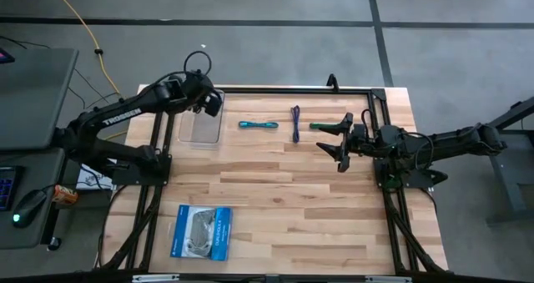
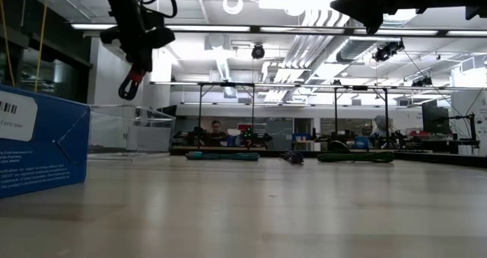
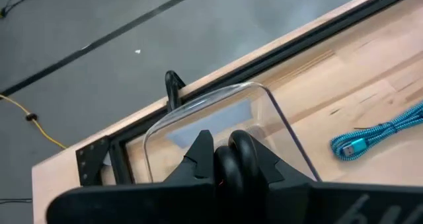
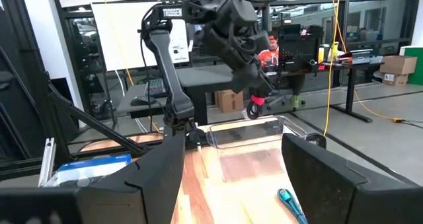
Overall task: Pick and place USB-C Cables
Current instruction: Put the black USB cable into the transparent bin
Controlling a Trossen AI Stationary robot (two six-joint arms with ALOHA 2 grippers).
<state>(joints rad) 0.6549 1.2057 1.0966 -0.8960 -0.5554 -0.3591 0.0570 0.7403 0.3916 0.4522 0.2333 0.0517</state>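
Note:
Three cable bundles lie in a row on the wooden table: the teal-blue one [image 1: 258, 125] [image 2: 222, 156] [image 3: 370, 137], the purple one [image 1: 295, 123] [image 2: 291, 157] and the green one [image 1: 321, 126] [image 2: 355, 157]. My left gripper [image 1: 210, 104] [image 3: 225, 161] [image 2: 131, 87] is shut on a black cable bundle, hovering high over the clear container [image 1: 200, 127]. My right gripper [image 1: 334, 143] [image 4: 231, 178] is partly open and raised above the table, just right of the green cable and facing the left arm.
The clear rectangular container [image 3: 198, 115] [image 2: 129, 129] sits near the far left of the table. A blue-and-white flat packet [image 1: 200, 231] [image 2: 42, 140] lies near the front left. A black frame [image 1: 380, 99] runs along the table's far and right edges.

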